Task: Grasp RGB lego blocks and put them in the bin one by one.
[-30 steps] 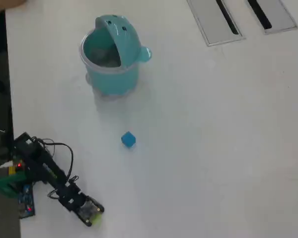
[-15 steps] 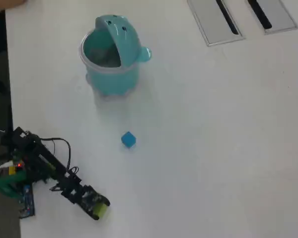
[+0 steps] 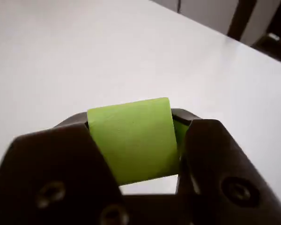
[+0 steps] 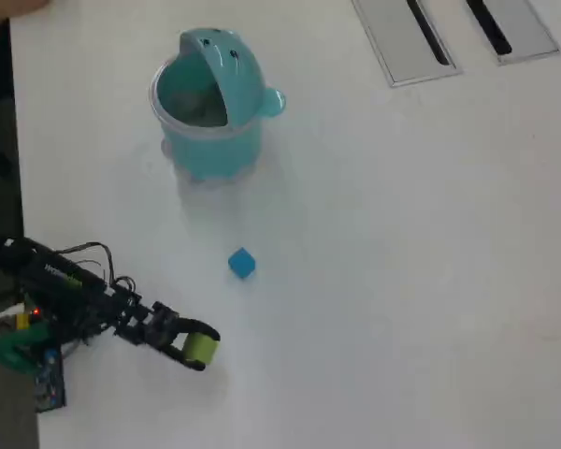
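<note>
My gripper is shut on the yellow-green lego block, held above the table at the lower left of the overhead view. The wrist view fills with that block, clamped between the two dark jaws of the gripper. A blue lego block lies on the white table, up and to the right of the gripper. The teal bin with its domed lid tipped back stands farther up, its mouth facing up. No red block shows.
Two grey slotted panels are set into the table at the top right. The table's left edge runs beside the arm's base. White tabletop spreads to the right.
The arm has lifted and swung the gripper up and rightward with the yellow-green block in it. The blue block and bin have not moved.
</note>
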{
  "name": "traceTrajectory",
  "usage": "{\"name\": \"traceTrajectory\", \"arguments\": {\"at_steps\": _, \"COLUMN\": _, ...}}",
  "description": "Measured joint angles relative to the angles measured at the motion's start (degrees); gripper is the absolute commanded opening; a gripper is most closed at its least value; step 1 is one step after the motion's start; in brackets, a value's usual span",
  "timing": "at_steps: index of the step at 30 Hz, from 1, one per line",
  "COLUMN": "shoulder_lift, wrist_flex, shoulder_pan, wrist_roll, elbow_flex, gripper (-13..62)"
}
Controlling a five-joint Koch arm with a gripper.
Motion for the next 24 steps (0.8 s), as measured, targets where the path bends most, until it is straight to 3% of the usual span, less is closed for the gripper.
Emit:
{"name": "traceTrajectory", "arguments": {"at_steps": 9, "shoulder_lift": 13.97, "wrist_flex": 0.0, "shoulder_pan": -17.58, "wrist_roll": 2.02, "elbow_flex": -1.05, "gripper": 16.7}}
{"name": "traceTrajectory", "arguments": {"at_steps": 17, "shoulder_lift": 14.94, "wrist_flex": 0.0, "shoulder_pan": -27.33, "wrist_roll": 0.18, "elbow_flex": -1.14, "gripper": 19.5}}
{"name": "traceTrajectory", "arguments": {"at_steps": 24, "shoulder_lift": 14.94, "wrist_flex": 0.0, "shoulder_pan": -39.38, "wrist_roll": -10.72, "elbow_flex": -1.14, "gripper": 16.4}}
